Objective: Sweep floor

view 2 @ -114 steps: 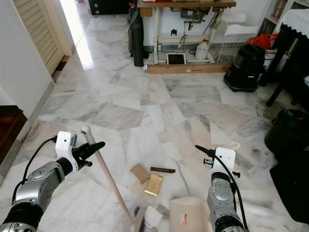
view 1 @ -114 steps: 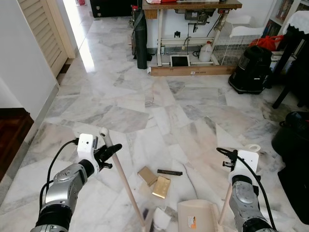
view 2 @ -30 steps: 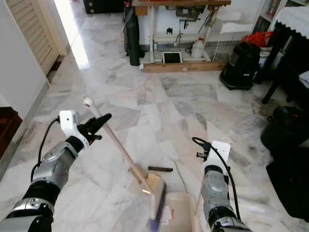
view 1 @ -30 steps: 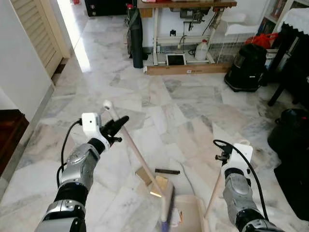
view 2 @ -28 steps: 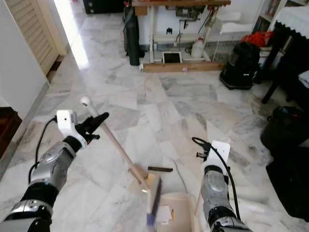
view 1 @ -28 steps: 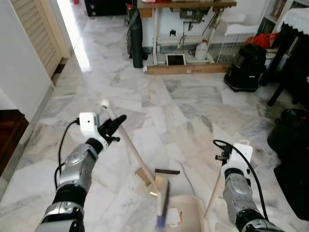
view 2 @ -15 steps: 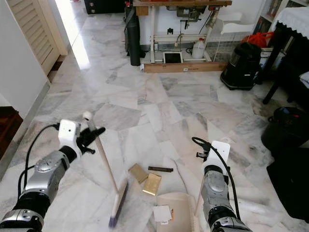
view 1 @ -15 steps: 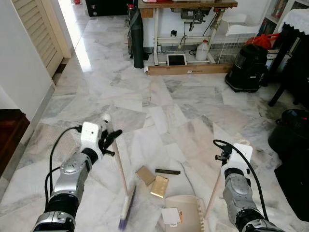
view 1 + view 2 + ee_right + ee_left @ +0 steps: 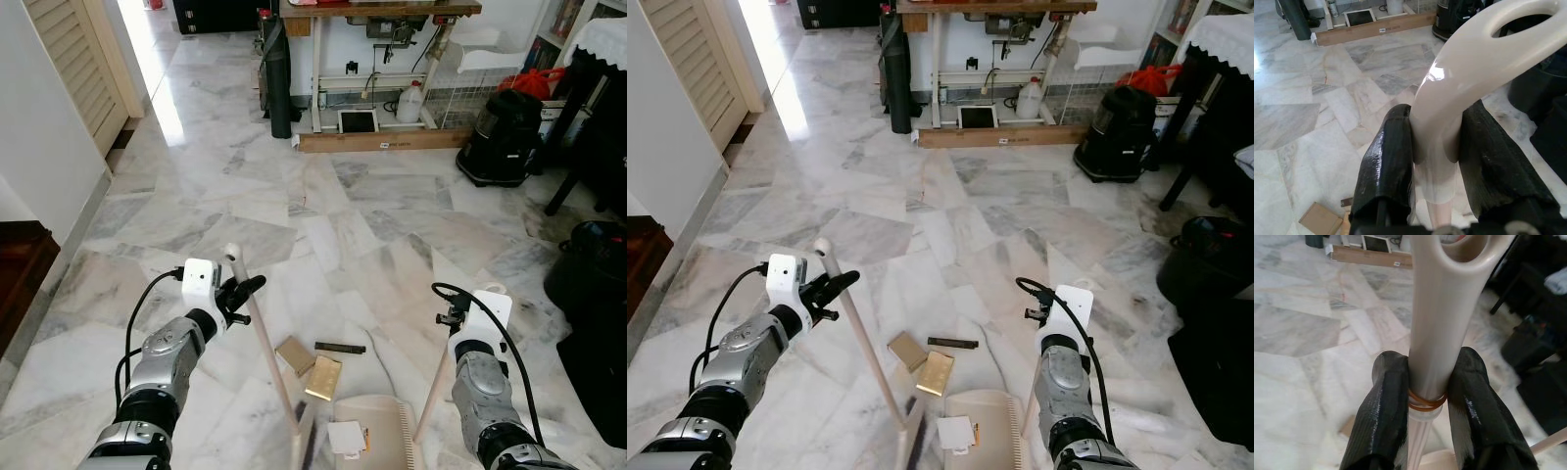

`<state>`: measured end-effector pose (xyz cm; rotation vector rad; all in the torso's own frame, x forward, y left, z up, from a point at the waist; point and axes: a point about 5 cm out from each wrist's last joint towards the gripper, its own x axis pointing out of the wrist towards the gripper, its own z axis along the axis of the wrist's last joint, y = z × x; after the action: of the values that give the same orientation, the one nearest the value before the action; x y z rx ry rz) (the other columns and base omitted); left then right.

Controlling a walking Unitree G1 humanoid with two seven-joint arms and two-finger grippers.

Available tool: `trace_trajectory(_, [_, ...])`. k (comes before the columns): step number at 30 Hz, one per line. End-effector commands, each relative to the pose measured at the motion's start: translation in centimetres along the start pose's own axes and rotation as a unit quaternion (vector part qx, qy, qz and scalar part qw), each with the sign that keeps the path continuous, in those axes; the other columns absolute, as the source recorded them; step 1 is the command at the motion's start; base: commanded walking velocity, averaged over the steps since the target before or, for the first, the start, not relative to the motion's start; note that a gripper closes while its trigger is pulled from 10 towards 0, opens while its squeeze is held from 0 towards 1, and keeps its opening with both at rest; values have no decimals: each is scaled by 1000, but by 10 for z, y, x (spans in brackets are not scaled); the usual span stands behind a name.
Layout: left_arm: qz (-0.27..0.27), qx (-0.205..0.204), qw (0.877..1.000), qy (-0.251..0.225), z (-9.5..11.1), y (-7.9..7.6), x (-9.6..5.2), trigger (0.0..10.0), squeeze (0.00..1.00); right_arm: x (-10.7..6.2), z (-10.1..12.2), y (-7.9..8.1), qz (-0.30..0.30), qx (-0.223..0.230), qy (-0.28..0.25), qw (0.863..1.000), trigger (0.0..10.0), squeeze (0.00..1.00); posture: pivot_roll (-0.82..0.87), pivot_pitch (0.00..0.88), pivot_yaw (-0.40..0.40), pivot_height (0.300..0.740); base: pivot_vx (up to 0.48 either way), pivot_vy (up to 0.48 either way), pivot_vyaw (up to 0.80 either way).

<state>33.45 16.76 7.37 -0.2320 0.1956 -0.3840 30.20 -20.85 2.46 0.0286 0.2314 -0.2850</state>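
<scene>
Setting: I look down on a pale marble floor [image 9: 323, 235] in a home, with a sewing bench [image 9: 382, 10] at the far wall and a black vacuum cleaner [image 9: 509, 137] to my right.

Left tool: my left tool [image 9: 243, 290] is clamped on the upper end of the broom handle [image 9: 265, 348]; the left wrist view has both black fingers [image 9: 1386, 411] pressed against the shaft, just below its looped end.

Broom: the handle slants down from my left tool toward the middle of the floor, and the broom head [image 9: 306, 446] sits low at the picture's lower edge, just beside the dustpan's left side.

Right tool: my right tool [image 9: 1435, 147] is closed on the top of the dustpan handle [image 9: 436, 387], its fingers squeezing the cream grip from both sides.

Dustpan: the cream dustpan [image 9: 382, 436] rests on the floor between my arms, its pole rising to my right tool.

Debris in the pan: a white scrap of paper [image 9: 345, 437] lies on the dustpan near its left edge.

Debris left: a tan cardboard piece [image 9: 294, 355], a shiny gold packet [image 9: 326, 377] and a thin dark strip [image 9: 341, 348] lie on the floor just ahead of the dustpan, near one another.

Progress: I judge the sweeping partly done; one scrap is collected and three pieces remain to be brushed in.
</scene>
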Motion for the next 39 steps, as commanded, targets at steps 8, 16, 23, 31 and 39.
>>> trace_trajectory(8, [-27, -68, 996, -42, 22, -4, 10, 10000, 0, -1, -5, 6, 7, 15, 20, 1000, 10000, 0, 15, 0, 19, 740, 0, 0, 0])
trace_trajectory(16, [29, 39, 991, -124, 53, 2, 5, 10000, 0, 3, 5, 8, 6, 19, -3, 1000, 10000, 0, 18, 0, 22, 740, 0, 0, 0])
trace_trajectory(23, [84, 155, 964, -200, 72, 2, -12, 10000, 0, 6, 25, 12, 5, 29, -64, 998, 10000, 0, 15, 0, 21, 740, 0, 0, 0])
trace_trajectory(31, [120, 167, 957, -206, 58, 7, -21, 10000, 0, 4, 53, 15, 12, 35, -150, 988, 10000, 0, 4, 0, 9, 740, 0, 0, 0])
trace_trajectory(39, [146, 161, 956, -196, 46, 12, -26, 10000, 0, 3, 67, 23, 28, 22, -181, 983, 10000, 0, 14, 0, -11, 740, 0, 0, 0])
